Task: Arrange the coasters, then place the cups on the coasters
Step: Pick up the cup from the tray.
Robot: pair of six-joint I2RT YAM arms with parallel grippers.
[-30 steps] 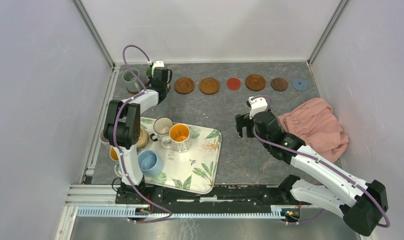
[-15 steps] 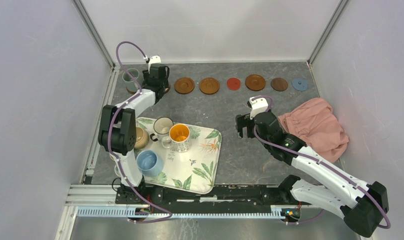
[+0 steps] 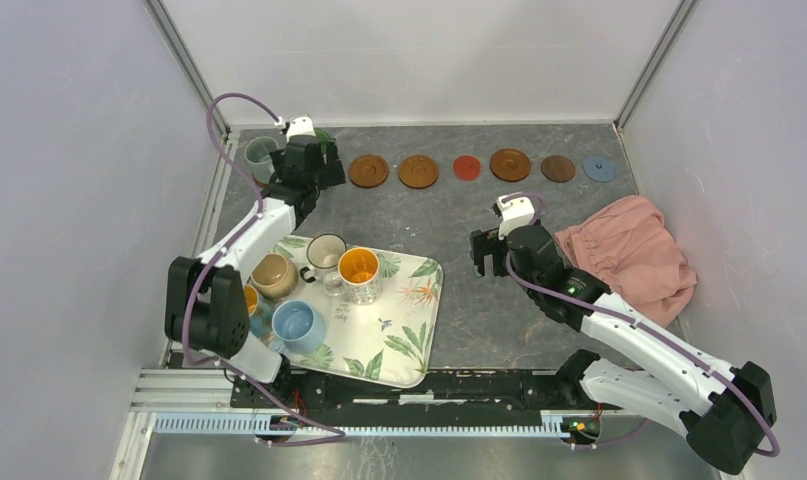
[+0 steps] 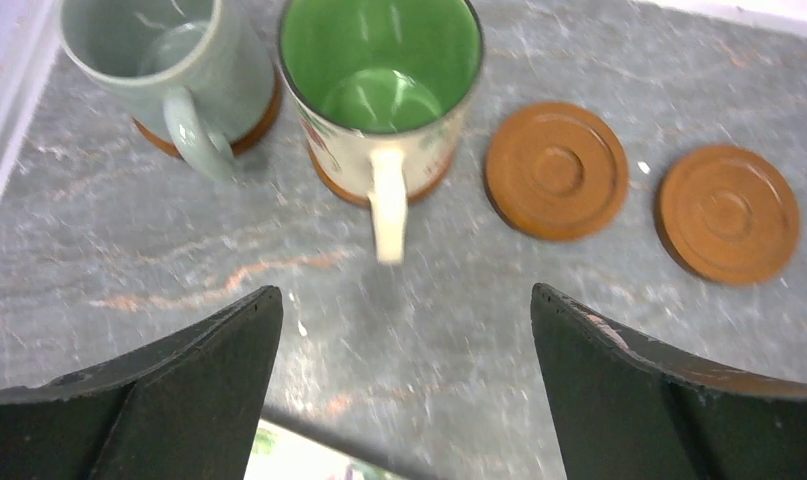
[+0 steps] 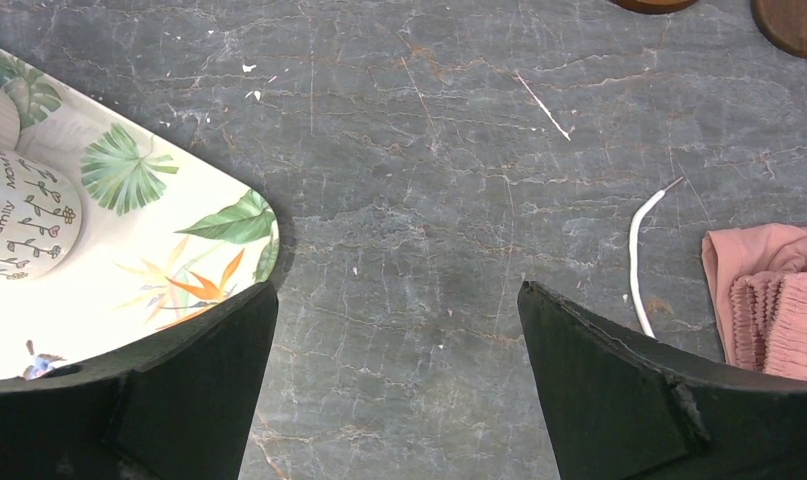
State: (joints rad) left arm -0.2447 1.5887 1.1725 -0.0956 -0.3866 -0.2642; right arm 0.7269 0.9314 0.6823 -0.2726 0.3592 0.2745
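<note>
Left tool (image 4: pixel 404 295) jaws stand apart, clear of the floral cup (image 4: pixel 379 90) seated on its coaster (image 4: pixel 331 187) at the far left of the desk (image 3: pixel 419 215). Its handle (image 4: pixel 387 210) points into the gap; a skewed retreat could snag it, knocking the grey-green cup (image 4: pixel 169 60) beside. Right tool (image 5: pixel 394 290) apart, empty.

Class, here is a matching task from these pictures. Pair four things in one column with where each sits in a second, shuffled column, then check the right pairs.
Things
1. grey-green mug
2. orange-inside mug
3. red coaster
4. pink cloth

Places
A. on the leaf-print tray
B. crumpled on the right side of the table
C. on a brown coaster in the far-left corner
D. in the far row, no cup on it

Pairs: 1-C, 2-A, 3-D, 4-B
</note>
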